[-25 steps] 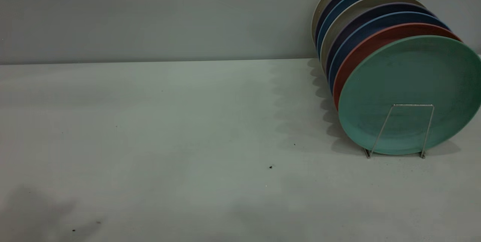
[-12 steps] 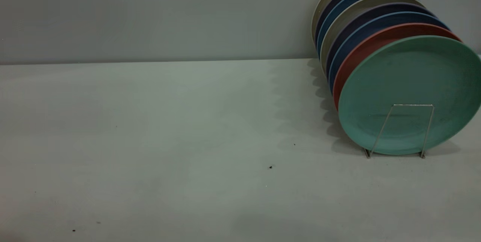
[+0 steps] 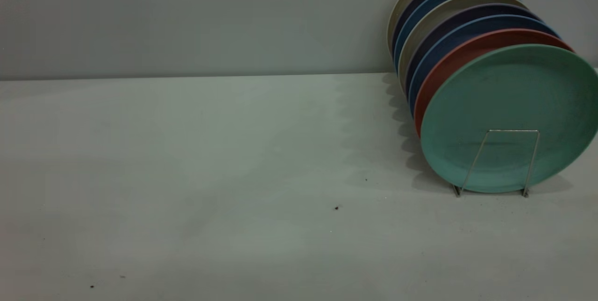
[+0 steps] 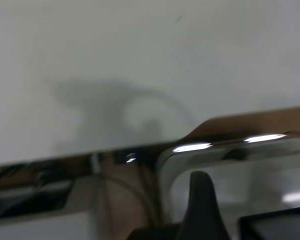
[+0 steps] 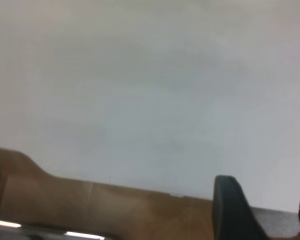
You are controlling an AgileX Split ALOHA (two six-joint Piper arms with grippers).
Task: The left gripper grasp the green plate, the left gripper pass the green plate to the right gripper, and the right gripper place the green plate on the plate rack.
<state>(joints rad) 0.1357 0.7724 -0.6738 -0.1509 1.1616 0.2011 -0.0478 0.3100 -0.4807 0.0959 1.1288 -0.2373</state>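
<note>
Both grippers are empty; green plate (image 3: 511,114) leans in plate rack (image 3: 507,161), a nudge could topple the row

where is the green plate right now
In the exterior view, the round teal-green matte plate stands at the table's right side, frontmost in the thin silver wire rack, just ahead of the salmon-pink plate.

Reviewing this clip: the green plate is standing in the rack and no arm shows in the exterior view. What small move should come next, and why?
Probably none beyond parking both arms. The green plate already stands upright at the front of the plate rack, behind its front wire loop and before the salmon plate. Neither gripper holds anything; each wrist view shows only bare table.
</note>
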